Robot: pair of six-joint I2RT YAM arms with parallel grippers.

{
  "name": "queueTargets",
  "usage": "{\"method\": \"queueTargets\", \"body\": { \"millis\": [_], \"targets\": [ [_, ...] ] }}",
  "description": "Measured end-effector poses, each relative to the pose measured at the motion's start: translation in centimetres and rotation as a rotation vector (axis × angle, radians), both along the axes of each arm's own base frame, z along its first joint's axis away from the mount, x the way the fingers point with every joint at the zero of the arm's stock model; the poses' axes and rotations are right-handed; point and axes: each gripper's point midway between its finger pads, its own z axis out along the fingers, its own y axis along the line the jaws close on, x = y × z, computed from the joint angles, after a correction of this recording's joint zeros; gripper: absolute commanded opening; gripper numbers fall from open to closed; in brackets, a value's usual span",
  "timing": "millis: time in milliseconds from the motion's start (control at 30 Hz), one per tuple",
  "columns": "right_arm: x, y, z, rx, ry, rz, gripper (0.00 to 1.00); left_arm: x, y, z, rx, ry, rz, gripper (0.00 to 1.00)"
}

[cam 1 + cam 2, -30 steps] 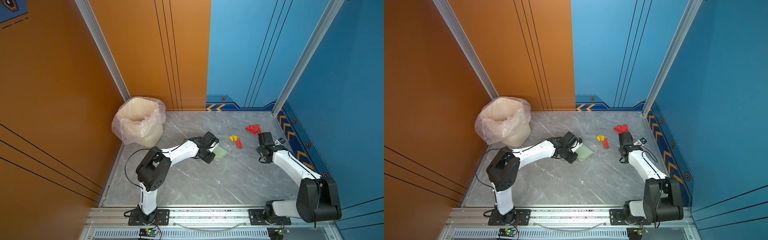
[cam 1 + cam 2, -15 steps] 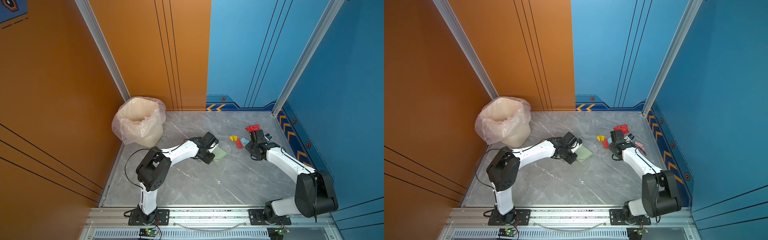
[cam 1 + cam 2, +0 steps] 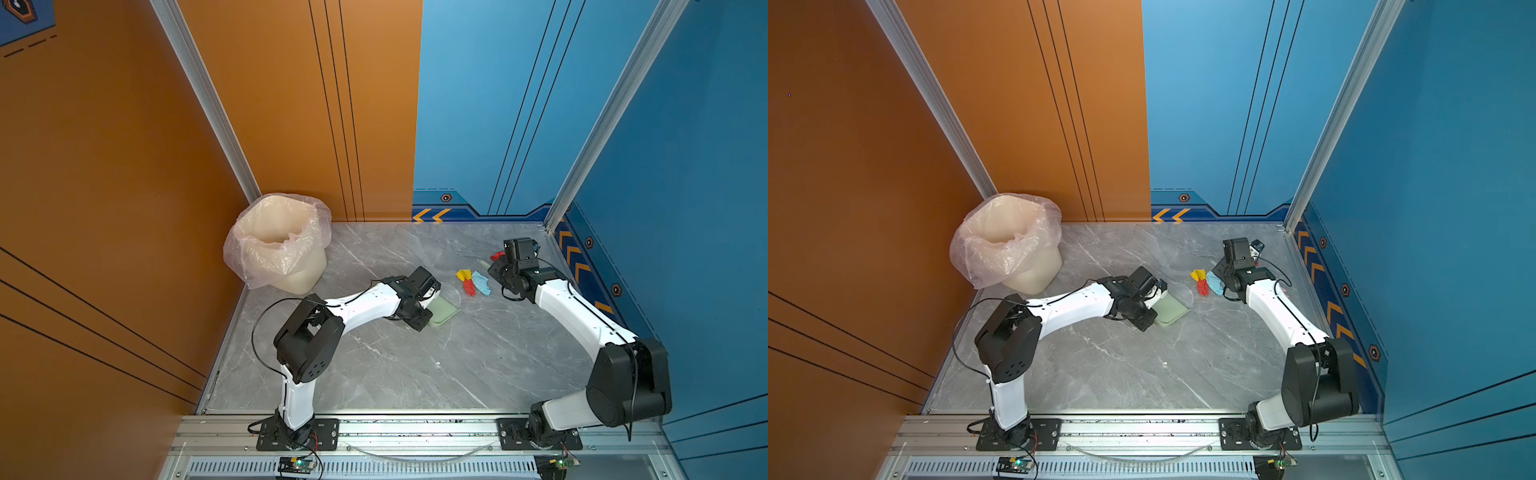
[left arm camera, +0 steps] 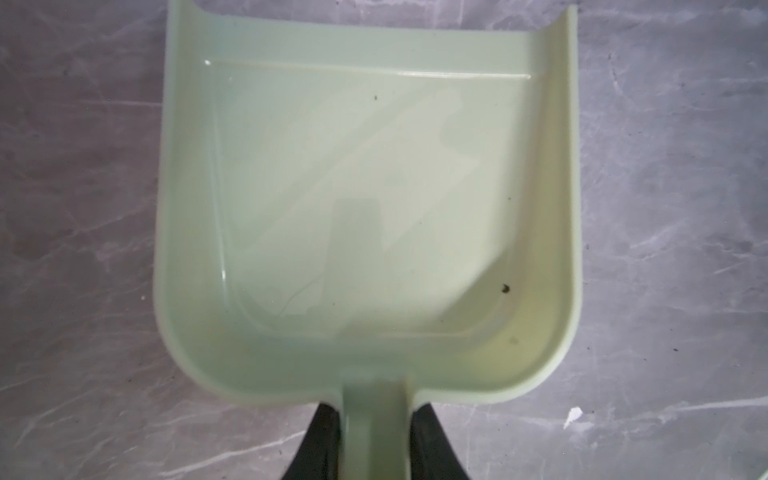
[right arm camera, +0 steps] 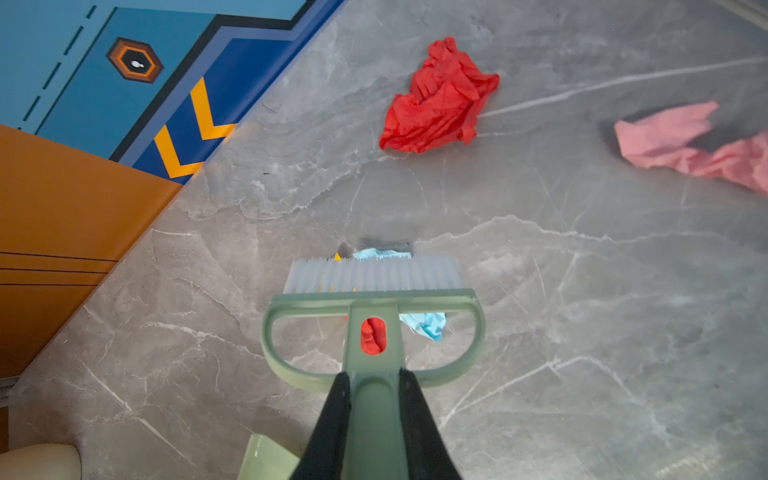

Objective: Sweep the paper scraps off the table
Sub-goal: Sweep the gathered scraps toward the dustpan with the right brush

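Paper scraps (image 3: 481, 283) lie just beside right hand (image 5: 376, 380).

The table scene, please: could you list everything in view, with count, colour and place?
paper scraps: at least five; yellow, small red and light blue bunched at the brush's bristles; a larger red and a pink one apart from them.
dustpan: one, pale green, empty, on the table near the middle.
brush: one, pale green, whitish bristles, right of the dustpan.
bin: one, cream with clear liner, back left corner.
table: one, grey marble.
wall panels: orange at left, blue at right.
arms: two, white and black, mounted at the near rail.
left fingers: black, shut on the dustpan's handle.
right fingers: black, shut on the brush's handle.
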Motion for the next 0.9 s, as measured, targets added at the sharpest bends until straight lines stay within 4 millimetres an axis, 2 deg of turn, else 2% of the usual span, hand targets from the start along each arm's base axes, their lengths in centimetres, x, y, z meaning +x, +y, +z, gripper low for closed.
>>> {"method": "queueTargets", "body": {
  "millis": [100, 233, 367, 700, 900],
  "targets": [
    [2.2, 0.4, -0.6, -0.03, 0.016, 0.029, 0.0, -0.5, -0.5, 0.0, -0.002, 0.003, -0.017, 0.0],
    [4.8, 1.5, -2.9, -0.067, 0.069, 0.099, 0.0, -1.1, -1.4, -0.1, -0.002, 0.005, -0.038, 0.0],
    [6.3, 2.6, -4.8, -0.121, 0.116, 0.172, 0.0, -1.3, -2.2, -0.7, 0.003, 0.012, -0.049, 0.0],
    [4.9, 4.5, -6.0, -0.189, 0.175, 0.286, 0.0, -1.0, -2.8, -1.9, 0.015, 0.034, -0.027, 0.0],
    [2.6, 5.4, -6.8, -0.199, 0.204, 0.325, 0.0, -0.8, -2.7, -2.8, 0.036, 0.04, -0.012, 0.0]
  ]
}}
